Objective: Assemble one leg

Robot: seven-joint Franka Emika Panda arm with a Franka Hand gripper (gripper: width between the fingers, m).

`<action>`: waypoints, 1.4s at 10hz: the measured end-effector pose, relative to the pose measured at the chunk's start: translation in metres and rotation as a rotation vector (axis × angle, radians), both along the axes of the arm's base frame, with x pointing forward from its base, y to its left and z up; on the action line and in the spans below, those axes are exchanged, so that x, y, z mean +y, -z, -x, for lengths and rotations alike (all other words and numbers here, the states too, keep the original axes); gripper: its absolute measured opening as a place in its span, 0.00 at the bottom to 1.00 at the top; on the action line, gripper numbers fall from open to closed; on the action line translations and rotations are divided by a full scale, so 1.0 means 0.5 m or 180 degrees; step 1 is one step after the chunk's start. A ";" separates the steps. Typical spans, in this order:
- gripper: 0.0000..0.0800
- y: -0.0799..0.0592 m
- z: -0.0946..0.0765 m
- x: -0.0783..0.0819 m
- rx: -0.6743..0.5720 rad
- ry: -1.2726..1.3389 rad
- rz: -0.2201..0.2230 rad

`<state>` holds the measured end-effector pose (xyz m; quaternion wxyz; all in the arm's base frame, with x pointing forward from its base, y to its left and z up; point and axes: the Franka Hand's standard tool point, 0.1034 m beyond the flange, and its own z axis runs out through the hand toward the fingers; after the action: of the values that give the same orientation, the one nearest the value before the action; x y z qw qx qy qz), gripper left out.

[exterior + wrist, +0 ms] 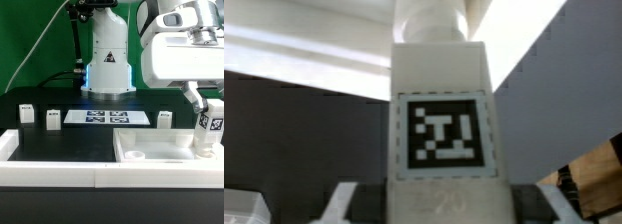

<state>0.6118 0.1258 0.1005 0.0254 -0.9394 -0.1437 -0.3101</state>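
My gripper (pixel 204 108) is at the exterior view's right, shut on the top of a leg (pixel 208 130), a white oblong block with a black-and-white tag. The leg stands upright at the right corner of the large white rimmed tray-like piece (pixel 140 153); I cannot tell whether its foot touches that piece. In the wrist view the leg (pixel 446 90) fills the middle with its tag facing the camera, and my gripper (pixel 446 205) has a light finger (pixel 343 200) on either side of it.
Three loose legs stand on the black table: two at the exterior view's left (pixel 27 115) (pixel 52 119), one right of centre (pixel 165 119). The marker board (pixel 105 118) lies between them. The arm's base (pixel 108 60) is behind it.
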 end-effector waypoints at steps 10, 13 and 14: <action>0.37 0.032 0.003 -0.013 0.0083 0.0040 0.0013; 0.76 0.033 0.003 -0.013 0.0090 0.0034 0.0018; 0.80 0.033 0.004 -0.013 0.0090 0.0033 0.0019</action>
<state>0.6100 0.1193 0.0839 0.0231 -0.9445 -0.1394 -0.2964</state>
